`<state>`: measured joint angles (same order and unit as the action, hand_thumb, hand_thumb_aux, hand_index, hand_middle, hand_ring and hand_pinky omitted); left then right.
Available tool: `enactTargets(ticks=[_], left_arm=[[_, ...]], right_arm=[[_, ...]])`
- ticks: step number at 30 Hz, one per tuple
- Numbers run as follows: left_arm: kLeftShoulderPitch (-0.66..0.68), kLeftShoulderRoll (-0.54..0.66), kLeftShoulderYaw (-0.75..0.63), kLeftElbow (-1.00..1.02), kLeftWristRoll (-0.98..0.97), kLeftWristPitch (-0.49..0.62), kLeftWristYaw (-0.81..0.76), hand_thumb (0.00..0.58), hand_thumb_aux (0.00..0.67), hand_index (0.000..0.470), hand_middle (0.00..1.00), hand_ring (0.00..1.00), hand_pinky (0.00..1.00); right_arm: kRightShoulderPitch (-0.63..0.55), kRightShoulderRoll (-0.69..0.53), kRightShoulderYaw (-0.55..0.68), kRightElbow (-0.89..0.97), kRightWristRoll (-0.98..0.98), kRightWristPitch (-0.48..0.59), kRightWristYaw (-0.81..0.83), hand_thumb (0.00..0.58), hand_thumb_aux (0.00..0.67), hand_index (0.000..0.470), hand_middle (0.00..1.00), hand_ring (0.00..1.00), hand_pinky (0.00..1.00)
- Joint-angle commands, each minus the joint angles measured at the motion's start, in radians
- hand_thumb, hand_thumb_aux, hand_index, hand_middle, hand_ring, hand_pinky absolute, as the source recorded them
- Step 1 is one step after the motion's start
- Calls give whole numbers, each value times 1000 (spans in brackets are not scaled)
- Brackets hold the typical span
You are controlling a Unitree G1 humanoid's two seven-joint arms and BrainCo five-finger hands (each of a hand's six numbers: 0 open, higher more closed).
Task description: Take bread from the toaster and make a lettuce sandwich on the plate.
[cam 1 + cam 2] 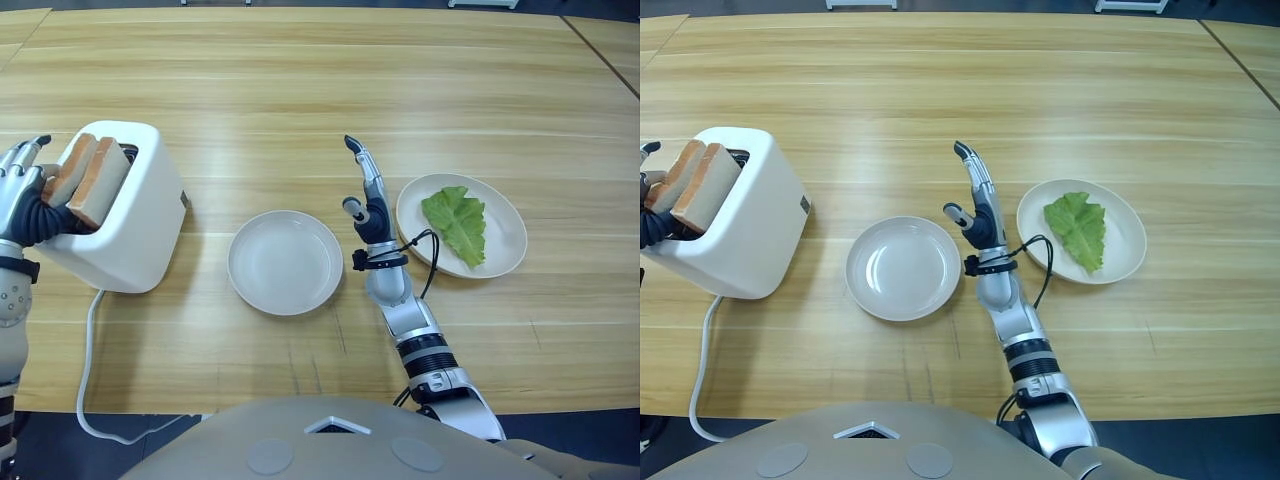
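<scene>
White toaster [130, 215]; green lettuce [458, 222]; white plates [285, 262]; striped wood table [330, 80].

1. I see my right hand [366, 208], mid-frame: silver fingers [368, 176], black tips.
2. A black cable [437, 258] loops beside its wrist.
3. Silver forearm [410, 320], black rings.
4. My left hand [18, 190], left edge: silver with black ribbing.

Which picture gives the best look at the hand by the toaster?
The left eye view: the left hand shows nearly whole beside the toaster. The right eye view crops it to a sliver at the left edge.
</scene>
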<state>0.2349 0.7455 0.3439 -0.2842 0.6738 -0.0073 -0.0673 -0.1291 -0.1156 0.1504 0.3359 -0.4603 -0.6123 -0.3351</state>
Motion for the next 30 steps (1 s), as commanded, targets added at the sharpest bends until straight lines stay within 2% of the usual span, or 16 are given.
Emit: enactTargets(ticks=[1,12,17,23,27,30], left_arm=[[-41,-28,49,-43,-47,-39,60,580,670,470,0,0,0],[-98,-102,139,-114,-183,-98,121,580,670,470,0,0,0],[-197,-191,143,-215,-488,-165,101,580,670,470,0,0,0],[-303,-260,-105,-326,-828,-48,-87,580,670,470,0,0,0],[-326,-292,-348,-287,-830,46,-208,580,670,470,0,0,0],[-309,-284,-499,-158,-758,56,-300,580,670,470,0,0,0]], right_arm=[[-12,-3,4,10,-6,1,-6,0,0,0,0,0,0],[-14,-2,9,18,-8,-1,-18,0,0,0,0,0,0],[-20,4,-2,25,5,-6,-32,0,0,0,0,0,0],[-35,3,-41,14,44,-9,-46,0,0,0,0,0,0],[-50,-29,-91,2,52,-8,-60,0,0,0,0,0,0],[-73,-69,-134,-3,52,-3,-67,0,0,0,0,0,0]])
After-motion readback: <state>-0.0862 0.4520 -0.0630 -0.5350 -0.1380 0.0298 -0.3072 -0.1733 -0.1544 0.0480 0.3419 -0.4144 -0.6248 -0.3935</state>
